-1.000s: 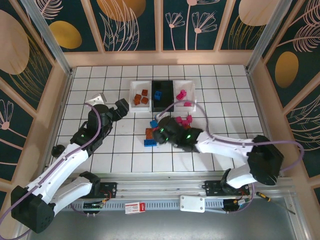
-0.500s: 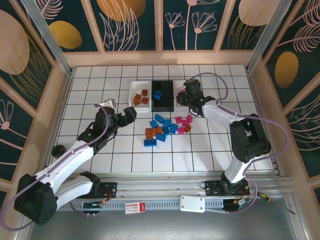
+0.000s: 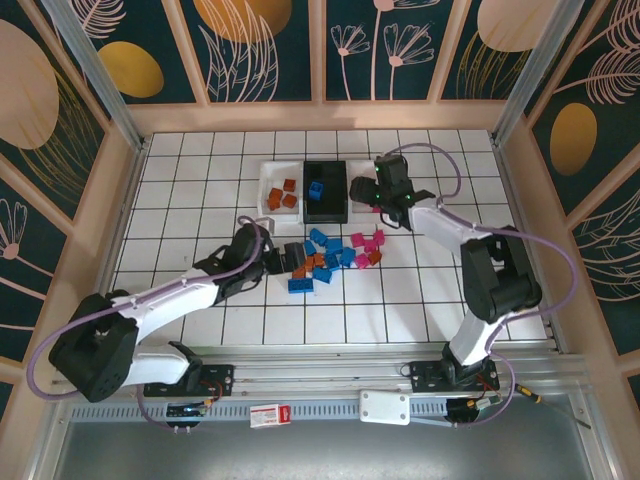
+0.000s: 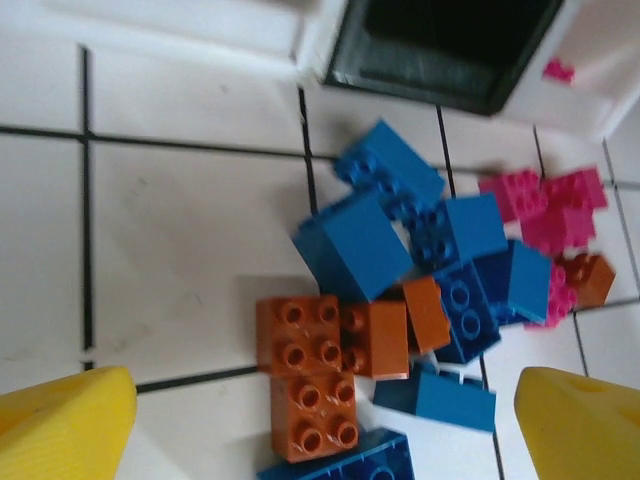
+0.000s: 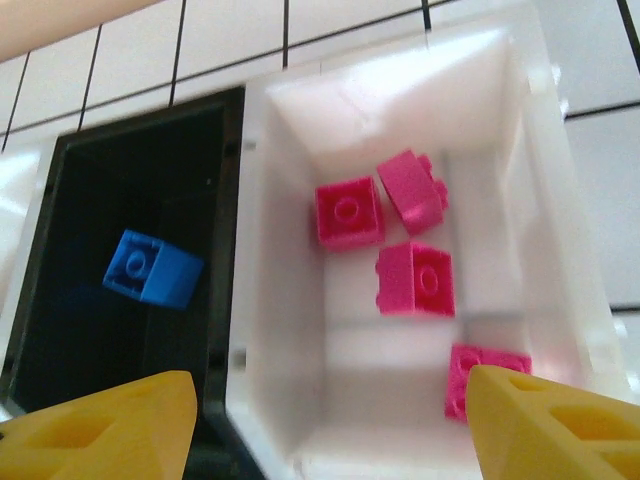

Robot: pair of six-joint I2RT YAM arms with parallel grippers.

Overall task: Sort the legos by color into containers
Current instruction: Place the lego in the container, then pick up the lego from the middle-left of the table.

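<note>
**Ana:** Jaws on both arms stand spread, nothing held. Left gripper (image 3: pixel 285 258) hangs over the pile (image 3: pixel 335 252), which lies just in front of the black bin (image 3: pixel 335 175). Right gripper (image 5: pixel 328 420) hovers above the pink bin (image 5: pixel 560 250), which touches the black bin's right side.

**Ben:** So the left arm picks next?

**Ana:** I'd judge so. 2 orange bricks (image 4: pixel 297 335) sit at the pile's edge, on the side away from the black bin. Straddle 1 of them and come straight down. Close only once both fingers are clear of its neighbours, or they get dragged along. It belongs in the orange bin (image 3: pixel 268 190), touching the black bin's left side.

**Ben:** What do the wrist cameras add?

**Ana:** The right wrist lets me count 4 pink bricks (image 5: pixel 350 212) in the pink bin and 1 blue brick (image 5: pixel 150 268) in the black bin. From above, the gripper covers most of the pink bin. The left wrist shows studs and which bricks touch. The top view gives the 3 bins in a row.
</note>
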